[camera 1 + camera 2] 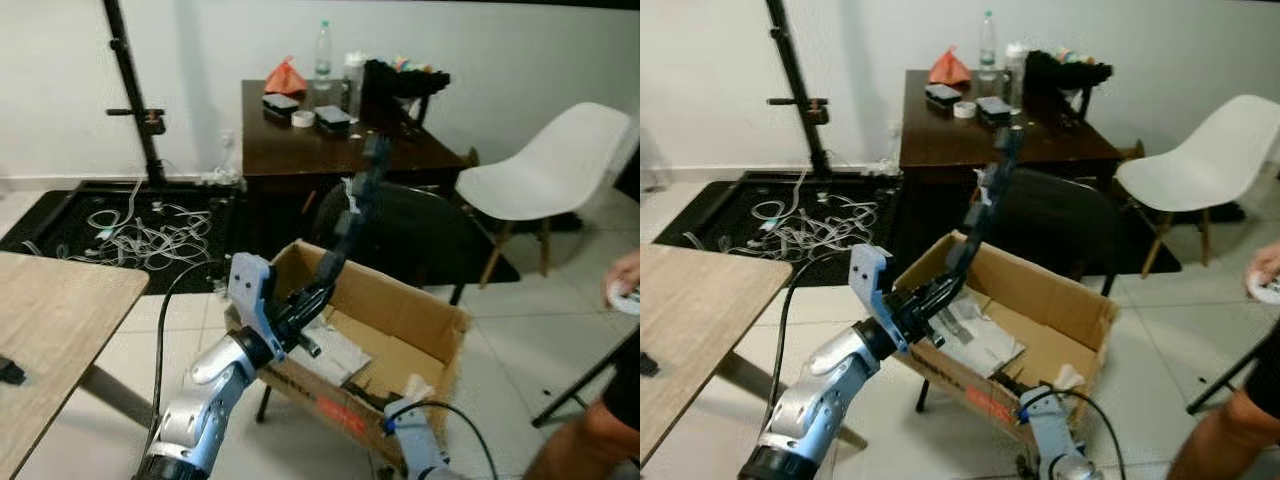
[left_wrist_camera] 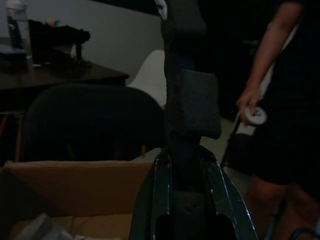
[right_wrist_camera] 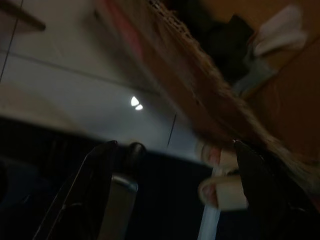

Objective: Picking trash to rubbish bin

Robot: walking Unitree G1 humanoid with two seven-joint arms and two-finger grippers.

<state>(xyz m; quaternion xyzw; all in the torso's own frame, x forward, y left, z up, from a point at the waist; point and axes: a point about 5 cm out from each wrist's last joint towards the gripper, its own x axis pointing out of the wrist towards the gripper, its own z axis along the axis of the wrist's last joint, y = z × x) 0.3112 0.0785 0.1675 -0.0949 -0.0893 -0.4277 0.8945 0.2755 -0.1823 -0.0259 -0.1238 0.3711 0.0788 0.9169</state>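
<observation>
It looked like a room in a home used as a workspace. A tiled floor point(image 1: 520, 330), a cluttered dark wooden table point(image 1: 330, 150), a white plastic chair point(image 1: 560, 165) and loose cables point(image 1: 140, 235) showed it.

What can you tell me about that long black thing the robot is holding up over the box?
The long black strip looks like dark foam or padded fabric, made of chunky segments with a small white patch near the middle. The left gripper is shut on its lower end, so it rises tilted above the open cardboard box, its top end in front of the dark wooden table.
</observation>
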